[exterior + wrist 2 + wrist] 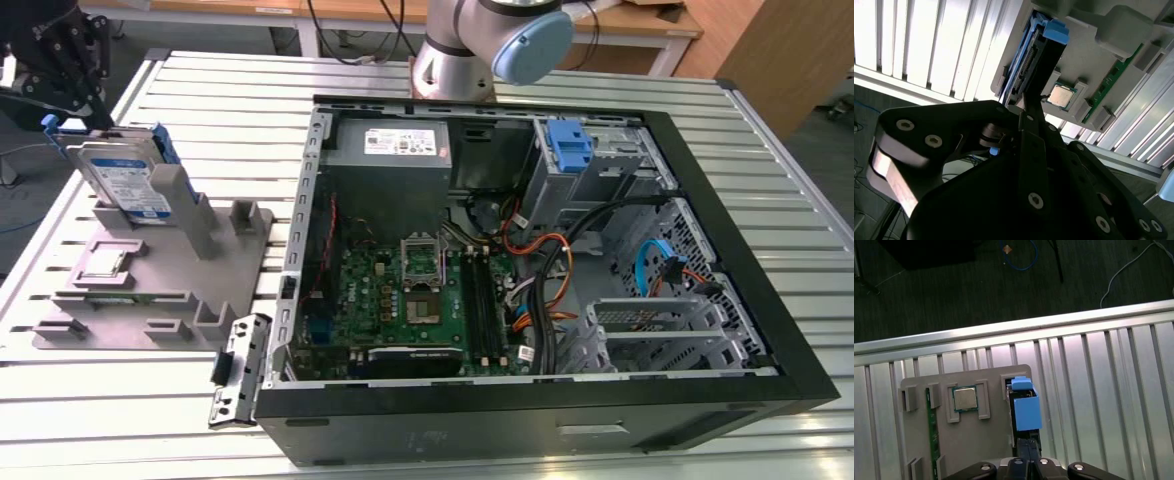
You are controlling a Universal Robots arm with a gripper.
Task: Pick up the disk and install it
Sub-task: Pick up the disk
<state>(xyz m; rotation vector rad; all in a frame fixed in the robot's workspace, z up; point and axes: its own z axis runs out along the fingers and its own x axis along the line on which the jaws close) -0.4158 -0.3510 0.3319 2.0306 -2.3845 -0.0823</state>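
Note:
The disk (pixel 127 185), silver with a white-and-blue label and blue rails, stands on edge and leans in a slot of the grey holder (pixel 160 285) at the exterior view's left. My black gripper (pixel 83 122) hangs right over its upper end. In both wrist views the disk (pixel 1029 55) (pixel 1026 410) shows edge-on with a blue rail tab. The gripper (pixel 1026 102) (pixel 1027 444) has its fingers pressed together, tips at the disk's near end. I cannot tell whether they touch it.
The open computer case (pixel 747 300) lies at the exterior view's right, with a blue-latched drive cage (pixel 570 145) and a grey power supply (pixel 394 145) at its back. The holder also carries a processor chip (pixel 965 399) and a green memory stick (pixel 930 440). Slatted table (pixel 400 440) all around.

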